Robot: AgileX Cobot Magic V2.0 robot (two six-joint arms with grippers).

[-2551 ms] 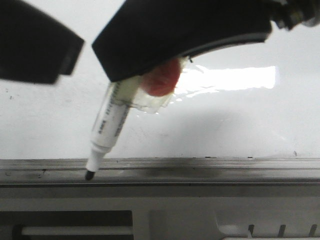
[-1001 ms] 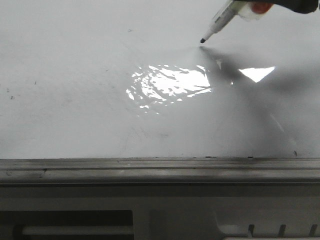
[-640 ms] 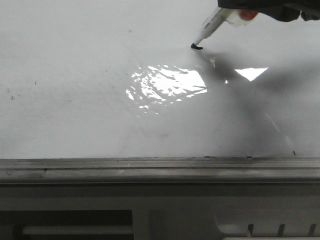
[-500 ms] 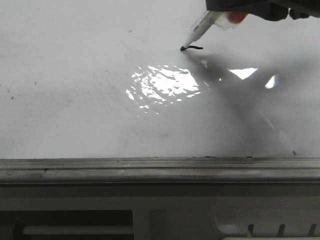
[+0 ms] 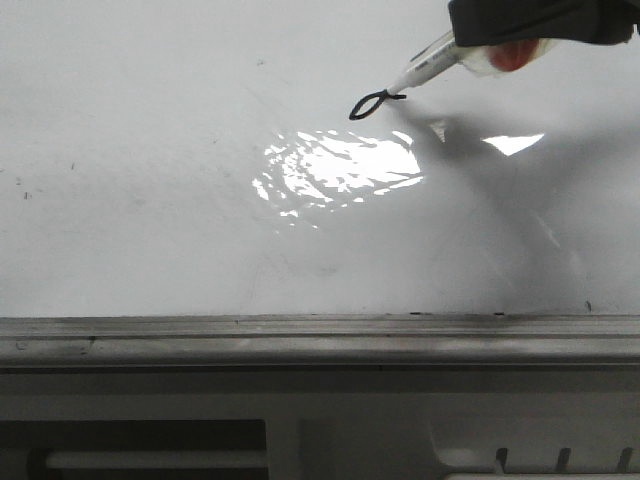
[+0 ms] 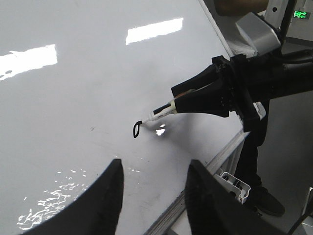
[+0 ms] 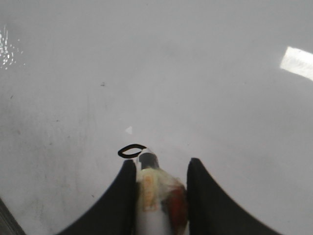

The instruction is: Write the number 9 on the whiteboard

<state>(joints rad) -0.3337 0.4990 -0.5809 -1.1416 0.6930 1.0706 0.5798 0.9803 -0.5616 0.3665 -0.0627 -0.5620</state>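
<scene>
The whiteboard (image 5: 150,200) fills the front view, glossy white with faint smudges. On it is a small flattened black loop (image 5: 368,104), the start of the number 9; it also shows in the left wrist view (image 6: 137,129) and the right wrist view (image 7: 131,151). My right gripper (image 5: 480,45) is shut on a white black-tipped marker pen (image 5: 425,68), tip touching the board at the loop's right end. The right wrist view shows the pen (image 7: 154,196) between the fingers. My left gripper (image 6: 154,196) is open and empty above the board's near part.
A grey metal ledge (image 5: 320,340) runs along the board's near edge. A bright glare patch (image 5: 335,165) lies just below the loop. The right arm (image 6: 254,88) reaches over the board's corner in the left wrist view.
The pen came up from the ledge to the upper board, touched down, and drew a short stroke left, then curved back right, closing a small loop.
</scene>
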